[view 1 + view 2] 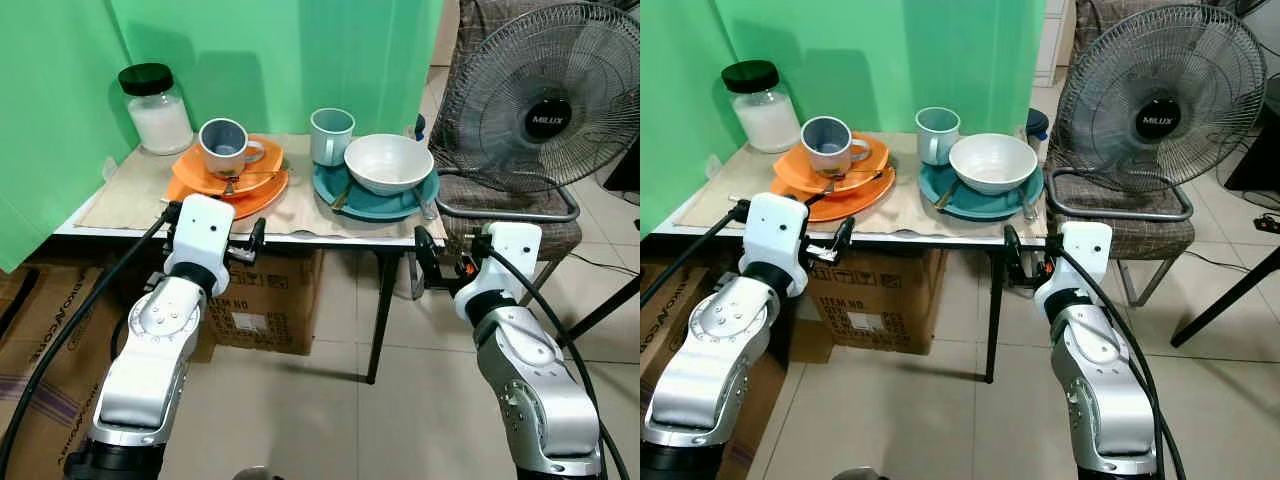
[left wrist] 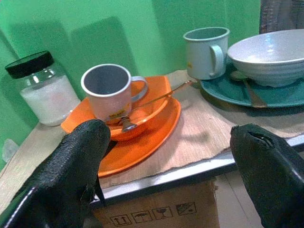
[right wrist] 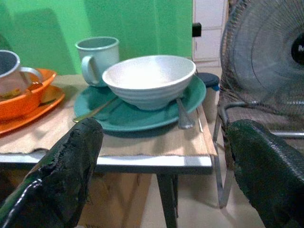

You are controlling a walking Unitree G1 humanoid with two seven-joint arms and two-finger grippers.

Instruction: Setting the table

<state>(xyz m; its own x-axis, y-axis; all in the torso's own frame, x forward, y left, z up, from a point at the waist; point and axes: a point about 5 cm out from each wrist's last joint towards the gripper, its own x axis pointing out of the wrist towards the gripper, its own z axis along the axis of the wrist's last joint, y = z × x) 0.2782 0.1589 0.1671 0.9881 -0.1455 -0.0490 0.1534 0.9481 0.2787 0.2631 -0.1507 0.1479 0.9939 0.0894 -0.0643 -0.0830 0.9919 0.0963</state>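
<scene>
On the small table [image 1: 120, 190], a grey mug [image 1: 225, 145] stands in an orange bowl [image 2: 145, 114] on an orange plate [image 1: 262, 197], with a spoon [image 2: 156, 97] lying across the bowl. To their right, a white bowl [image 1: 388, 162] sits on a teal plate [image 1: 378, 207] with cutlery [image 3: 183, 114], and a light teal mug [image 1: 331, 135] stands behind. My left gripper [image 2: 168, 142] is open just before the table's front edge, facing the orange set. My right gripper [image 3: 166, 137] is open near the front right corner, facing the teal set. Neither holds anything.
A glass jar [image 1: 157, 108] with a black lid stands at the table's back left. A beige mat [image 1: 300, 215] covers the tabletop. A standing fan [image 1: 545, 100] rests on a chair [image 1: 520, 225] at the right. A cardboard box [image 1: 265, 310] sits under the table; green cloth hangs behind.
</scene>
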